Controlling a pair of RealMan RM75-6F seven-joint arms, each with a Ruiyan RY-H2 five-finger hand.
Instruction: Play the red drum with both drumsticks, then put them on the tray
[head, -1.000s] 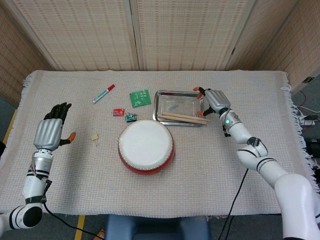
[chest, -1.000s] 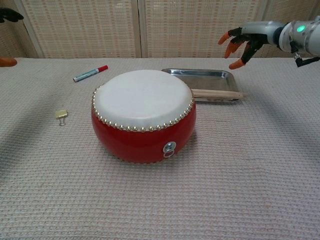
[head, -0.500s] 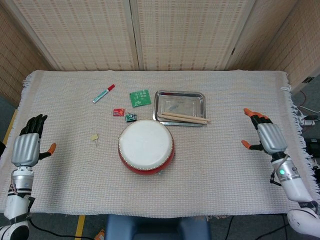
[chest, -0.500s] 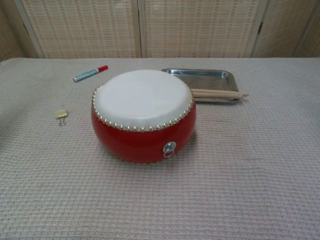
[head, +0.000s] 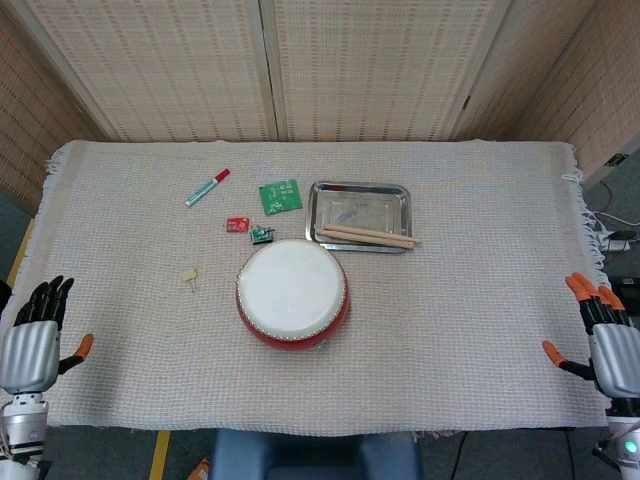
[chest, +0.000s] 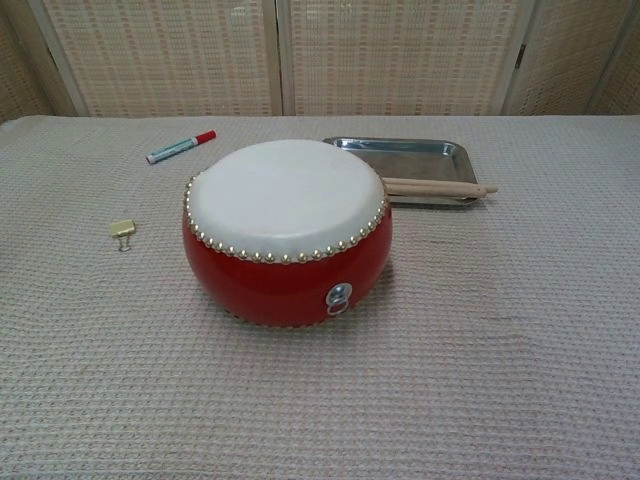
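Both robot hands, left (head: 28, 352) and right (head: 610, 345), hang at the worktop (head: 450, 330) edges, fingers apart, holding nothing. Drumsticks (head: 368, 236) lie across the tray's (head: 358, 189) near rim, tips overhanging its right edge, away from the red drum (head: 293, 295); a nudge could roll them off.

Cloth-covered table (head: 450, 330) with red drum (head: 292, 294), tray (head: 358, 193), marker (head: 207, 187), binder clip (head: 189, 275).

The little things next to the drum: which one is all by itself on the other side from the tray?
The small gold binder clip. It lies alone on the cloth left of the red drum, while the green card, red packet and marker sit further back, toward the tray.
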